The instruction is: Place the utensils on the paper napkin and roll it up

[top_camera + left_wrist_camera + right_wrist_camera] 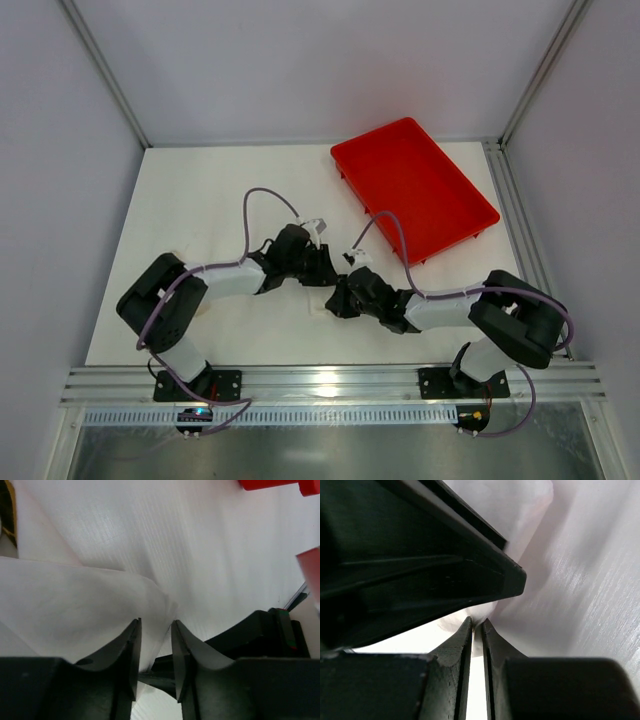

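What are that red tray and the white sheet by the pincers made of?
The red rectangular tray looks like moulded plastic: a smooth, slightly glossy surface, one even colour, and a raised rim. The thin white sheet looks like soft paper, probably a napkin: it is matte and bends in gentle folds.

Bright, even light falls from overhead. The white counter [250,190] is close to washed out, and the arms cast only soft, faint shadows on it. A glare patch sits on the metal rail [330,385] at the near edge.

In the left wrist view the left fingers [131,650] are near-black, soft-edged and short on detail. The paper napkin [75,605] just ahead of them reads dull grey in shade, while the counter beyond is bright with a fine sheen.

In the right wrist view the right fingers [462,645] are dark and out of focus. A black shape [395,555] above them shows almost no detail. The counter to their right carries streaky glare with a pinkish cast.
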